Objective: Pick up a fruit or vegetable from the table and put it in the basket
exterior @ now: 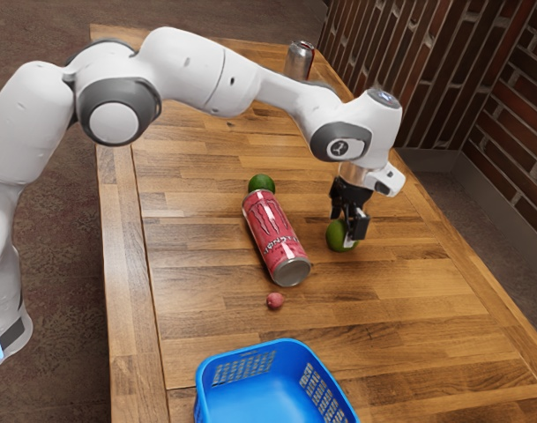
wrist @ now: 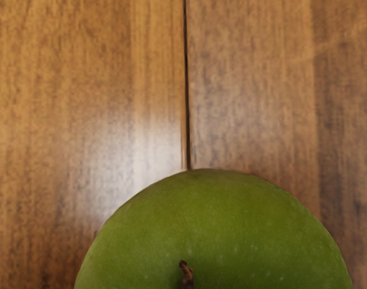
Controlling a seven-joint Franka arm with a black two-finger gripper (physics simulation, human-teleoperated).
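A round green apple with a smooth skin (exterior: 339,237) is right of centre in the exterior view, at the black two-finger gripper (exterior: 349,229), whose lower end partly covers it. Whether this pincer is clamped on the apple or standing apart around it, I cannot tell. In the wrist view the apple swells up from the lower edge of the frame, its short brown stem (wrist: 186,274) showing low near the middle, with a dark straight seam (wrist: 186,84) in the wood running from the top edge down to it.

Near the apple, at the centre of the exterior view, a pinkish-red metal drink can (exterior: 272,233) lies on its side, its silver end toward the lower right. Just beside its upper end is a dark green round fruit or vegetable (exterior: 261,183), partly hidden by the can. Below the can sits a small pinkish-red round fruit or vegetable (exterior: 275,300). At the bottom centre of the frame stands a blue plastic basket with latticed sides (exterior: 290,342), cut off by the lower edge, well apart from the apple.

A silver and red can (exterior: 299,60) stands upright at the top, right of centre. All of these are on a brown wooden plank table (exterior: 427,326). The white jointed arm (exterior: 193,70) comes in from the left, and brick walls (exterior: 409,70) fill the upper right.
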